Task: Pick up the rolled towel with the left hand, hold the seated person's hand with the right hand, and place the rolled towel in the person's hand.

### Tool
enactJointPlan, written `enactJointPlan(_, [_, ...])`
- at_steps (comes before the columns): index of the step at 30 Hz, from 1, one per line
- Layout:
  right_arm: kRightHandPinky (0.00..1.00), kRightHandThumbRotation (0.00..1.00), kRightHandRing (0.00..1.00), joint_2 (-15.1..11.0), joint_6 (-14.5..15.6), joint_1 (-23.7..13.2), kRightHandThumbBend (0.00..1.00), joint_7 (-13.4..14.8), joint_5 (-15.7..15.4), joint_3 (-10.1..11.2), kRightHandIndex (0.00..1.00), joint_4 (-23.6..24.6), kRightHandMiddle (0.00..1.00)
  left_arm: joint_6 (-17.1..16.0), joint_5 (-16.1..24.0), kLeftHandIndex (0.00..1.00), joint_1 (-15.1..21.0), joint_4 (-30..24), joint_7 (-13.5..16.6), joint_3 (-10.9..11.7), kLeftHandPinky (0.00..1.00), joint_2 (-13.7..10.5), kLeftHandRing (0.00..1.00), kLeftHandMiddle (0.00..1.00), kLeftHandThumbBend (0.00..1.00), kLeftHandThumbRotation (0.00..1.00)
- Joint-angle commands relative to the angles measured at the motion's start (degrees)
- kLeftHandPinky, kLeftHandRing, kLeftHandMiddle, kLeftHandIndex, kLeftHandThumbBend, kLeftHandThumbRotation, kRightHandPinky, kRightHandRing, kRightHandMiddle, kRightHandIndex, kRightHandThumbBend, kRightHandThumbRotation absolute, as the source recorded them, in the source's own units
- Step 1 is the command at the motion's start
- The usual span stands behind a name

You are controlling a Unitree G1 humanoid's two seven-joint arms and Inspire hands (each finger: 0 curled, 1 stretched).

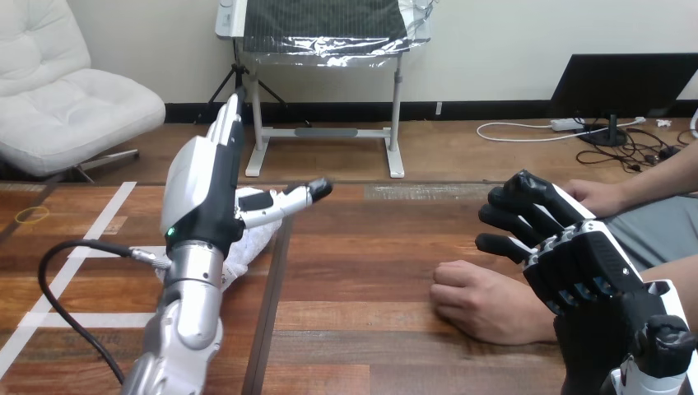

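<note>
The rolled white towel (253, 243) lies on the wooden table at the left, partly hidden behind my left hand (202, 193). That hand stands over it with its fingers straight and pointing away from me, the thumb stretched out to the right; it is open and I see nothing clasped in it. The person's hand (481, 300) rests on the table at the right as a loose fist. My right hand (576, 263) hovers just right of it, over the person's wrist, open with fingers relaxed and reaching left, not curled round anything.
The person's other hand (597, 196) lies at the right edge beyond my right hand. A yellow rubber band (31, 216) sits at the far left. White tape lines (103, 218) cross the table's left part. A black cable (58, 280) loops beside my left arm.
</note>
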State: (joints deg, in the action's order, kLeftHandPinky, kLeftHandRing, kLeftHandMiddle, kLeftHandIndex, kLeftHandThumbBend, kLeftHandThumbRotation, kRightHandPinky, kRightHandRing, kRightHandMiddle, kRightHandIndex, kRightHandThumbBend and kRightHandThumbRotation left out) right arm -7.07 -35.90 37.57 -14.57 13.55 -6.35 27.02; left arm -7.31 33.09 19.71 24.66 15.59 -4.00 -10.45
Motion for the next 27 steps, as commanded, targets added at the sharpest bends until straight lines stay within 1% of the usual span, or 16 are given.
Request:
enactJointPlan(1, [0.76, 1.00, 0.81, 0.25, -0.31, -3.00, 0.84, 0.03, 0.56, 0.49, 0.82, 0.60, 0.82, 1.82, 2.96, 0.99, 5.87, 3.04, 3.86, -2.00, 0.92, -1.21, 0.97, 0.99, 0.96, 0.45])
enactJointPlan(5, [0.76, 1.00, 0.81, 0.28, -0.26, -2.93, 0.84, 0.09, 0.55, 0.49, 0.82, 0.68, 0.82, 3.02, 3.85, 0.97, 6.66, 4.81, 5.60, -2.77, 0.95, -1.02, 0.96, 0.98, 0.97, 0.43])
enactJointPlan(12, [0.76, 1.00, 0.81, 0.36, -0.41, -2.93, 0.84, 0.15, 0.39, 0.52, 0.82, 0.76, 0.82, 6.90, 5.42, 0.95, 7.57, 6.67, 8.19, -4.19, 0.99, -0.36, 0.96, 0.96, 0.99, 0.41])
enactJointPlan(18, [0.75, 1.00, 0.81, 0.38, -0.41, -2.84, 0.84, 0.22, 0.27, 0.60, 0.82, 0.93, 0.82, 9.54, 5.78, 0.95, 8.02, 8.06, 10.04, -5.27, 1.00, -0.12, 0.96, 0.96, 1.00, 0.41])
enactJointPlan(23, [0.74, 1.00, 0.81, 0.40, -0.44, -2.75, 0.84, 0.28, 0.16, 0.63, 0.82, 1.03, 0.82, 11.76, 5.70, 0.95, 8.35, 8.90, 10.60, -5.72, 1.00, 0.10, 0.96, 0.97, 1.00, 0.40])
enactJointPlan(26, [0.74, 1.00, 0.81, 0.35, -0.62, -2.74, 0.84, 0.13, 0.48, 0.57, 0.81, 0.91, 0.82, 12.80, 5.92, 0.95, 8.54, 9.56, 11.45, -6.06, 1.00, 0.13, 0.97, 0.97, 1.00, 0.40])
enactJointPlan(27, [0.73, 1.00, 0.81, 0.32, -0.74, -2.74, 0.84, 0.05, 0.53, 0.58, 0.81, 0.82, 0.82, 13.77, 6.23, 0.95, 8.61, 9.56, 11.53, -6.26, 1.00, 0.16, 0.97, 0.97, 1.00, 0.40])
